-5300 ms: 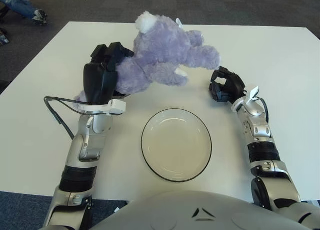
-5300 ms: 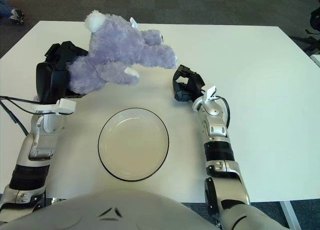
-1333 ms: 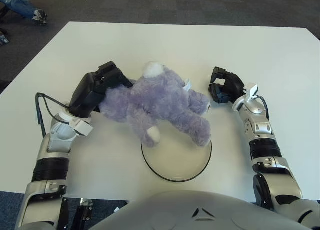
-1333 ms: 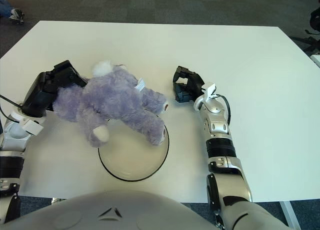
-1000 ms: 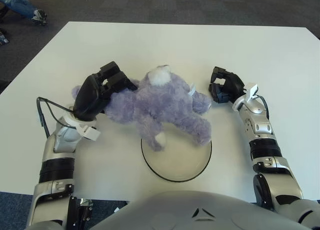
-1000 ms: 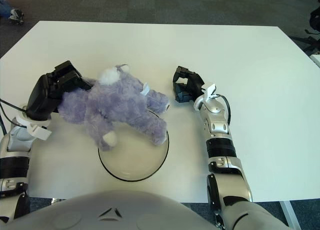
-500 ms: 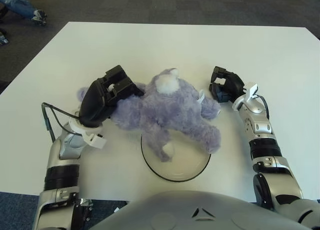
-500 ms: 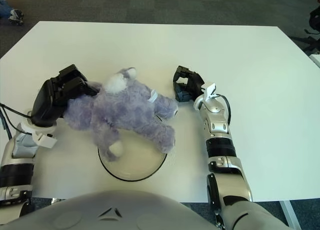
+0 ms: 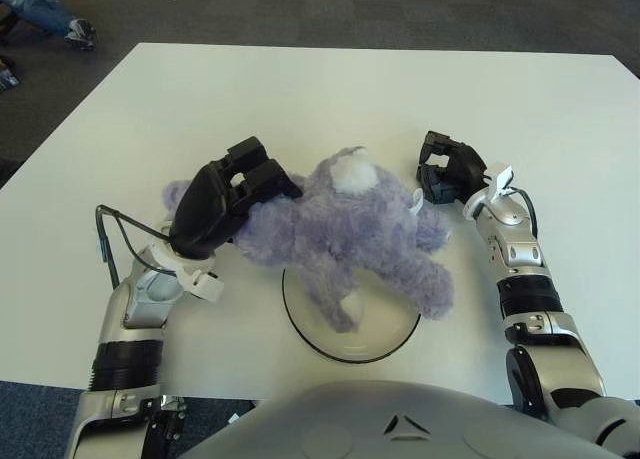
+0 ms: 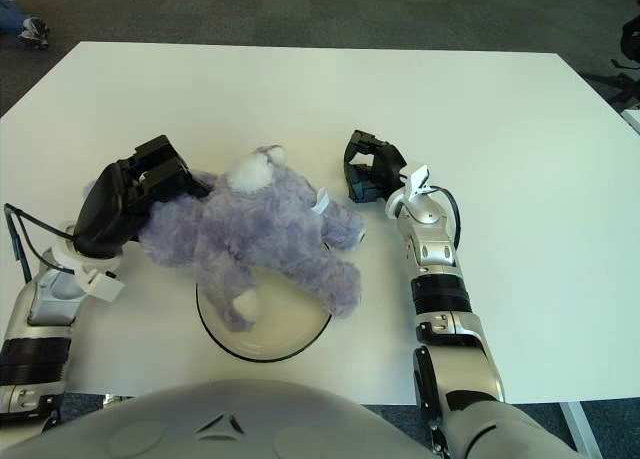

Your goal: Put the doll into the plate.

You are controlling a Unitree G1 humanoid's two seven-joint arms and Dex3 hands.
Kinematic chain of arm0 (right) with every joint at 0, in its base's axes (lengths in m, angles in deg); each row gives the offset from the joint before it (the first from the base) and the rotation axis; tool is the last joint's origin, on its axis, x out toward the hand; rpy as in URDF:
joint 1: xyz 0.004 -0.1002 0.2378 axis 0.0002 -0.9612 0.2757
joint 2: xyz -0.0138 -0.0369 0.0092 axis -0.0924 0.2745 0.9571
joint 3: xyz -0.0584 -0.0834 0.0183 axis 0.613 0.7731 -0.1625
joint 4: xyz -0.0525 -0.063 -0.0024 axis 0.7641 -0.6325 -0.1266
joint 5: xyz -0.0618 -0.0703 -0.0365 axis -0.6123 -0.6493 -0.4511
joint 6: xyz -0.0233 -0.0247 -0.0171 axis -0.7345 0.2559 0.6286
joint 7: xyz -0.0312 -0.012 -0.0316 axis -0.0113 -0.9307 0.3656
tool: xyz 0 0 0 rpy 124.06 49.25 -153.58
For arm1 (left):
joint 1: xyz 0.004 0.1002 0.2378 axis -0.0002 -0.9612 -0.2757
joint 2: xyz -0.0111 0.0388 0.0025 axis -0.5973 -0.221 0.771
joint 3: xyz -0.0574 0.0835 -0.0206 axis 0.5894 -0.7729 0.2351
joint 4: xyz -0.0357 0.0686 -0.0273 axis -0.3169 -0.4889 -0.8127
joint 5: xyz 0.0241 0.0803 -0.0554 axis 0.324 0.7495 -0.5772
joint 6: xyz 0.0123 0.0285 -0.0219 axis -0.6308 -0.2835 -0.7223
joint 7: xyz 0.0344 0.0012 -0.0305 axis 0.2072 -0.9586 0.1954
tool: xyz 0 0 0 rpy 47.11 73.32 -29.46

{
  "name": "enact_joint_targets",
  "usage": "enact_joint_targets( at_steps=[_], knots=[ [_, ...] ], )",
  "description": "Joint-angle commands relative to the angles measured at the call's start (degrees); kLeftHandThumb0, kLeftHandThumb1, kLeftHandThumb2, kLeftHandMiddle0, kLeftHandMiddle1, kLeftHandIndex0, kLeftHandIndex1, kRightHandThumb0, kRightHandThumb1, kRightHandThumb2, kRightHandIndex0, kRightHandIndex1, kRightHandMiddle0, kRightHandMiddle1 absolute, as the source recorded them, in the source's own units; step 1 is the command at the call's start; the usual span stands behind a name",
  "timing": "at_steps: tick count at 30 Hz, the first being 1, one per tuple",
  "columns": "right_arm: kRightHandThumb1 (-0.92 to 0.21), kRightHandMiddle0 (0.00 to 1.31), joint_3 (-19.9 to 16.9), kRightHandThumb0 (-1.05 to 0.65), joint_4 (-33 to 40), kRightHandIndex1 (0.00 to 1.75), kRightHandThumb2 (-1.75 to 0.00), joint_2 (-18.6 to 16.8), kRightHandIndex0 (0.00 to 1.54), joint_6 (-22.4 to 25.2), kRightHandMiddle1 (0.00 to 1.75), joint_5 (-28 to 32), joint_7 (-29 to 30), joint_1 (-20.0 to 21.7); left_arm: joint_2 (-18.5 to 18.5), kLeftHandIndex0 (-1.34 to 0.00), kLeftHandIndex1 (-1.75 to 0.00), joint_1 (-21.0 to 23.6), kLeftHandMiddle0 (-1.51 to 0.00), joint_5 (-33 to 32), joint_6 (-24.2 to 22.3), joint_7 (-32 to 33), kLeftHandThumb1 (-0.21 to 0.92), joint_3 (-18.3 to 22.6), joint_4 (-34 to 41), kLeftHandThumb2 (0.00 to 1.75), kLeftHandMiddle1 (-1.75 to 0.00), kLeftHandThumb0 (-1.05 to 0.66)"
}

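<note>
A purple plush doll [image 9: 345, 234] with a white tail lies across the white, dark-rimmed plate [image 9: 310, 329], covering most of it. One leg sticks out past the plate's right rim. My left hand [image 9: 235, 194] grips the doll's left end, fingers curled into the fur. Just to the right of the doll's upper side shows my right hand [image 9: 445, 172], fingers curled and holding nothing.
The white table [image 9: 330, 99] spreads wide behind the doll. A black cable [image 9: 105, 234] loops from my left wrist. Dark carpet lies beyond the table's far edge.
My left hand has carried the doll back toward me, from beyond the plate to over it. The right hand has barely moved.
</note>
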Motion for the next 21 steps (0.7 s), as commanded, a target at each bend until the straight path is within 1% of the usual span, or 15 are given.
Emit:
enact_joint_targets(
  at_steps=[1, 7, 13, 16, 21],
  knots=[
    [-0.3, 0.63, 0.07, -0.49, 0.8, 1.75, -1.34, 0.28, 1.23, 0.42, 1.75, -0.46, 0.47, 0.31, 0.28, -0.98, -1.75, 0.14, -0.79, -2.11, -0.82, 0.35, 0.1, -0.92, 1.24, 1.58, -1.75, 0.56],
    [-0.31, 0.62, 0.12, -0.48, 0.97, 1.75, -1.32, 0.31, 1.22, 0.42, 1.75, -0.63, 0.78, 0.26, 0.38, -0.97, -1.75, -0.39, -0.78, -4.22, -2.33, -0.38, 0.11, -2.55, 2.0, 1.57, -1.75, 0.56],
    [-0.32, 0.61, 0.05, -0.48, 0.98, 1.75, -1.32, 0.31, 1.22, 0.28, 1.75, -0.61, 0.54, 0.25, 0.38, -0.97, -1.75, -0.38, -0.78, -4.89, -2.18, -0.29, 0.11, -3.42, 1.84, 1.56, -1.75, 0.55],
    [-0.32, 0.61, -0.03, -0.48, 1.15, 1.75, -1.31, 0.27, 1.22, 0.8, 1.75, -0.44, 0.56, 0.23, 0.28, -0.97, -1.75, -0.39, -0.77, -6.54, -1.86, -0.74, 0.12, -4.67, 1.56, 1.56, -1.75, 0.55],
    [-0.32, 0.61, 0.03, -0.48, 1.65, 1.75, -1.31, 0.12, 1.22, 1.2, 1.75, -0.59, 0.92, 0.01, 0.82, -0.97, -1.75, -1.32, -0.77, -8.36, -3.28, -1.49, 0.12, -6.1, 2.44, 1.55, -1.75, 0.55]
  ],
)
